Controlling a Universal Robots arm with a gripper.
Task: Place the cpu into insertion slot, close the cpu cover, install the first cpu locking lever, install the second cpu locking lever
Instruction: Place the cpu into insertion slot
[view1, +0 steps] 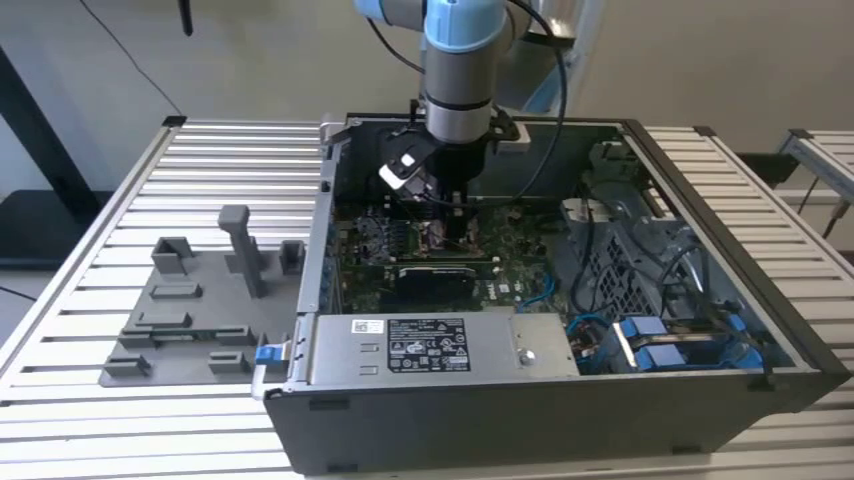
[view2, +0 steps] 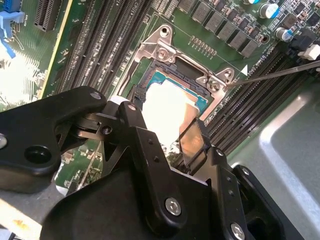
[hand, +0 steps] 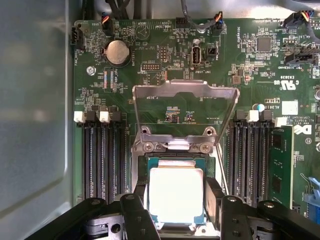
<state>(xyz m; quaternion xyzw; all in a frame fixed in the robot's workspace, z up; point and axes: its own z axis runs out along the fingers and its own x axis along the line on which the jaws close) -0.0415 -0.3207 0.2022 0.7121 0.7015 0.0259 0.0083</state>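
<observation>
Jaws are seen spread, with the gripper (hand: 176, 185) set astride the cpu (hand: 176, 197), which is held just above the insertion slot (hand: 145, 146); the cpu cover (hand: 185, 90) is seen raised just beyond the slot.

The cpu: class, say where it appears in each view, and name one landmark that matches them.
Exterior view: hidden under the tool, over the green board.
Second wrist view: the cpu, a glaring square beside the silver two-screw bracket.
First wrist view: the same glaring square beside that bracket.
Landmark: the bracket, in both wrist views.
</observation>
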